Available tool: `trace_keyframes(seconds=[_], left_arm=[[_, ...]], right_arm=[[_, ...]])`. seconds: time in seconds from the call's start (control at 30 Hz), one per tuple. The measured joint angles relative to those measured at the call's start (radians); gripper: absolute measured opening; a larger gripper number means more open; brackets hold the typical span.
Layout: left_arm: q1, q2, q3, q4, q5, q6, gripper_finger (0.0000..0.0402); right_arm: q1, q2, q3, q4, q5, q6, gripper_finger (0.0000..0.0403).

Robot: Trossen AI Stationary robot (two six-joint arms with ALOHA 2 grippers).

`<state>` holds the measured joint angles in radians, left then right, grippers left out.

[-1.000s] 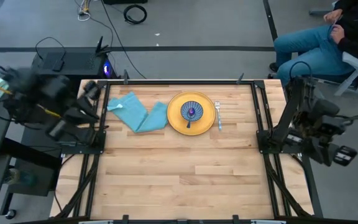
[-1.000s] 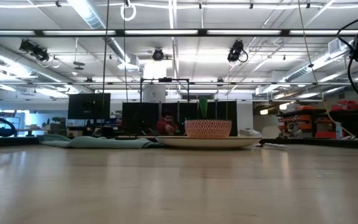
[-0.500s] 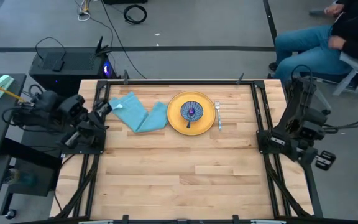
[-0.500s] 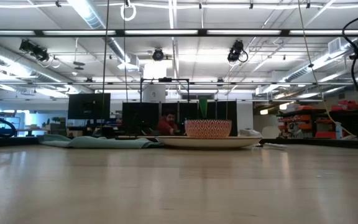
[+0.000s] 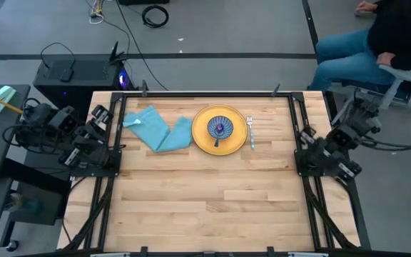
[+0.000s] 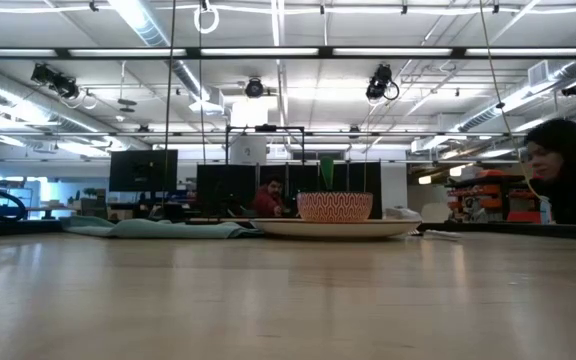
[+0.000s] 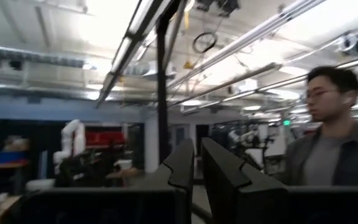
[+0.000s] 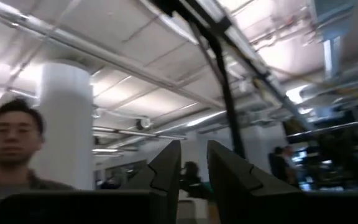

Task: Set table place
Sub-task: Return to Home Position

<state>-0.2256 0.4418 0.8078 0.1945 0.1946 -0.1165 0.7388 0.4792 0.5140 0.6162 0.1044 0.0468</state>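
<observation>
The yellow plate lies on the table's far half, with the blue patterned bowl standing in its middle and the purple-headed spoon inside the bowl. The fork lies just right of the plate. The light blue napkin lies crumpled just left of it. In the low view the bowl stands on the plate, with the napkin to its left. My left gripper is folded over the left rail, its fingers nearly together. My right gripper is outside the right rail, a narrow gap between its fingers.
Black rails edge the table, whose near half is bare wood. A black box and cables sit beyond the far left corner. A seated person is beyond the far right corner; a person's head shows in the low view.
My left arm has come down a little at the left rail. My right arm has folded back, its gripper going from the near side toward the far edge. The plate, bowl, fork and napkin have stayed put.
</observation>
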Motion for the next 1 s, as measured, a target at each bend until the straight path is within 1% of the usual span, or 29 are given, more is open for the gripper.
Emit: trace_keyframes(seconds=[0.13,0.27,0.4,0.5,0.73,0.87,1.0], left_arm=[[0.0,-0.024,0.0,-0.068,-0.06,0.031,0.0034],[0.0,-0.047,0.0,-0.1,-0.082,0.036,0.0028],[0.0,-0.08,0.0,-0.092,-0.082,0.058,0.0029],[0.0,-0.11,0.0,-0.093,-0.083,0.08,0.0034],[0.0,-0.188,0.0,-0.097,-0.082,0.128,0.004],[0.0,-0.235,0.0,-0.13,-0.082,0.128,0.0035],[0.0,-0.273,0.0,-0.167,-0.082,0.128,0.0029]], right_arm=[[-0.101,-0.083,0.0,-0.049,0.025,-0.028,0.0085],[-0.174,-0.202,0.001,-0.152,0.062,-0.04,0.0085],[-0.199,-0.322,0.002,-0.208,0.06,-0.048,0.0085],[-0.2,-0.384,0.002,-0.237,0.059,-0.052,0.0085],[-0.2,-0.446,0.002,-0.25,0.06,-0.07,0.0085],[-0.2,-0.478,0.002,-0.252,0.06,-0.074,0.0085],[-0.2,-0.477,0.004,-0.274,0.06,-0.076,0.0085]])
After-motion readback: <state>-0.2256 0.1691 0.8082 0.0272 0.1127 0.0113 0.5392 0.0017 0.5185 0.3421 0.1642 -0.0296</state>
